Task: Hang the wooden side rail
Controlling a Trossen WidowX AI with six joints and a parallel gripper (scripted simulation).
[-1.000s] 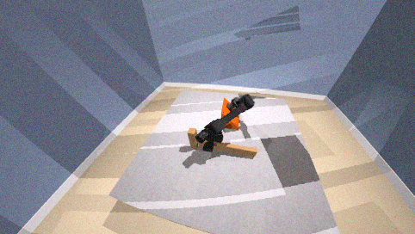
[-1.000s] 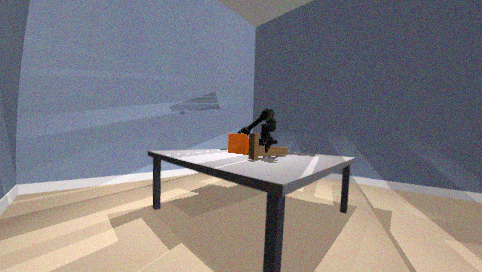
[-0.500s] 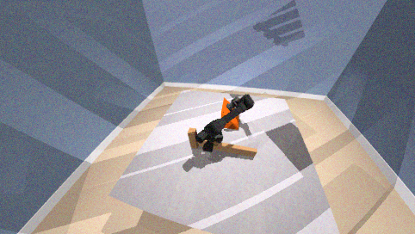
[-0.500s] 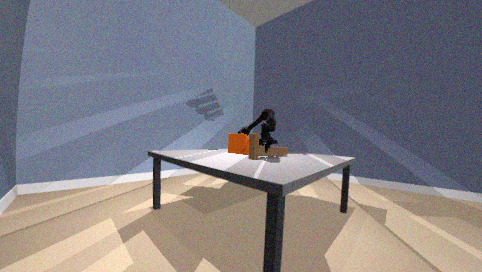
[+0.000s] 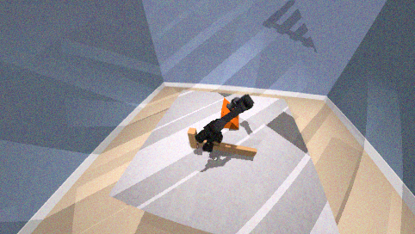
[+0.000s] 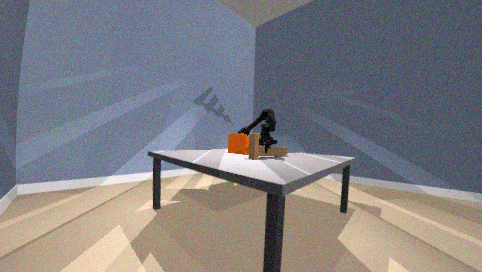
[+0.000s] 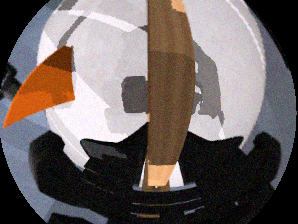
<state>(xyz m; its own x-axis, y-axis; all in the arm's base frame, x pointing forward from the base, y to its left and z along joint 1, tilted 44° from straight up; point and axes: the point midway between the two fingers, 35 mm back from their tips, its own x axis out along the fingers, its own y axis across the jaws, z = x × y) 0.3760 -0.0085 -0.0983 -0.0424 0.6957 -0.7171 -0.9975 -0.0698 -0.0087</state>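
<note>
Gripper (image 5: 207,146) (image 6: 267,149) (image 7: 160,124) fingers are clamped on the wooden side rail (image 5: 238,150) (image 6: 279,151) (image 7: 171,95), near the end by the upright headboard post (image 5: 192,138) (image 6: 254,146). Beyond them, the rail stretches away from the post over the pale table (image 5: 275,189) (image 6: 220,162) (image 7: 240,75); whether its hooks sit on the pins is hard to tell, hidden as they are.

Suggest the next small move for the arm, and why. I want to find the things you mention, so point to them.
I'd keep the grip and ease the wooden side rail (image 5: 242,150) (image 6: 281,151) (image 7: 171,90) slightly down toward the headboard post (image 5: 192,137) (image 6: 254,146), then check seating before opening. The gripper (image 5: 207,145) (image 6: 267,150) (image 7: 160,124) is shut on the rail near the upright post, but hooks and pins can't be made out, so releasing now looks premature.
</note>
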